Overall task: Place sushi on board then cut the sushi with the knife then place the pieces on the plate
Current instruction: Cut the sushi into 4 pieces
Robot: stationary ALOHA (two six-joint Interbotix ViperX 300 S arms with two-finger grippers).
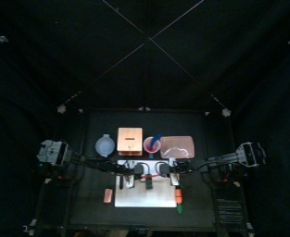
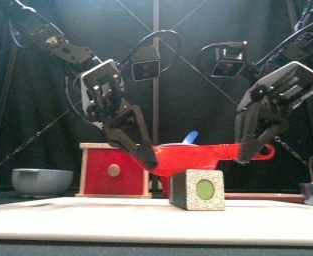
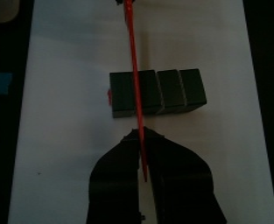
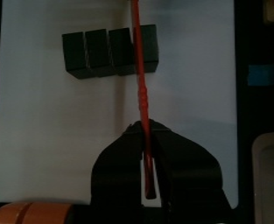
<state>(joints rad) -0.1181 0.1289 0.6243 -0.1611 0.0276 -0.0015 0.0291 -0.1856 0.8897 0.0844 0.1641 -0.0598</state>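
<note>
A sushi roll [image 2: 199, 188] of dark green blocks lies on the white cutting board [image 2: 65, 222], its green-centred end facing the front. A red toy knife [image 2: 206, 153] hangs level just above it, held at both ends. My left gripper [image 2: 148, 158] is shut on one end and my right gripper [image 2: 247, 150] on the other. In the left wrist view the knife [image 3: 132, 70] runs as a thin red line over an end block of the roll [image 3: 163, 91]. In the right wrist view the knife [image 4: 140, 79] crosses the roll [image 4: 104, 51] near one end.
Behind the board stand the wooden box with its red drawer front [image 2: 115, 170], a blue-grey bowl [image 2: 41, 180] at the left, and a red cup with a blue knife [image 2: 190, 137]. The pink tray [image 1: 176, 146] lies at the back right. A small orange toy [image 1: 108, 194] sits right of the board.
</note>
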